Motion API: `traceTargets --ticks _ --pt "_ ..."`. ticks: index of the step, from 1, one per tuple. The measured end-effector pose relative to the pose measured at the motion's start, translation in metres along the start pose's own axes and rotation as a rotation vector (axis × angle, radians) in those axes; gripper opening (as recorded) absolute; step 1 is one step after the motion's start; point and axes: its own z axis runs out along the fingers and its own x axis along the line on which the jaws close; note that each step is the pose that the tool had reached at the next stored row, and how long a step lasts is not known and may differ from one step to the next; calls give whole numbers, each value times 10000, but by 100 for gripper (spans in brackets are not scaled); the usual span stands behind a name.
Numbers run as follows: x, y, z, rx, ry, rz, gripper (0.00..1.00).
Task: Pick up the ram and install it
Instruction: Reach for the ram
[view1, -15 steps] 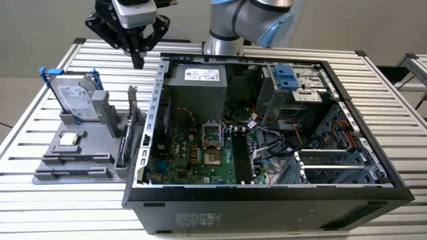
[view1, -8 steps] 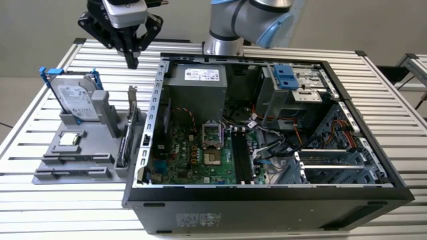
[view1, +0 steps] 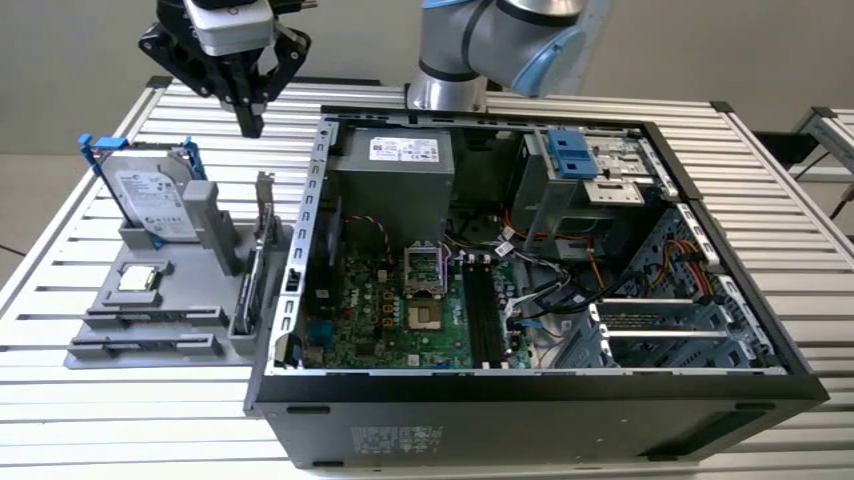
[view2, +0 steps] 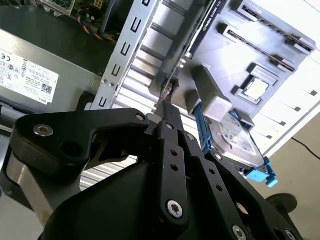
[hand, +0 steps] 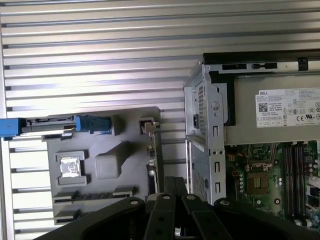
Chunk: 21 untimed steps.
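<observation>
Our gripper (view1: 250, 128) hangs empty, fingers pressed together; descending unopened, we risk knocking the upright expansion card (view1: 250, 285).

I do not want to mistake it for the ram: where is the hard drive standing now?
In the exterior view the hard drive stands upright at the far end of the grey holder, on that view's left, outside the computer case.

Slatted table (view1: 781, 190) bears a grey fixture (view1: 123, 352) and open computer case (view1: 534, 412).
</observation>
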Motion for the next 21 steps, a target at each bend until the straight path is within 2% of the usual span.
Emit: traceTargets --ticks 14,21 --pt "202 -15 -4 0 0 0 0" --pt "274 -20 -6 0 0 -1 0"
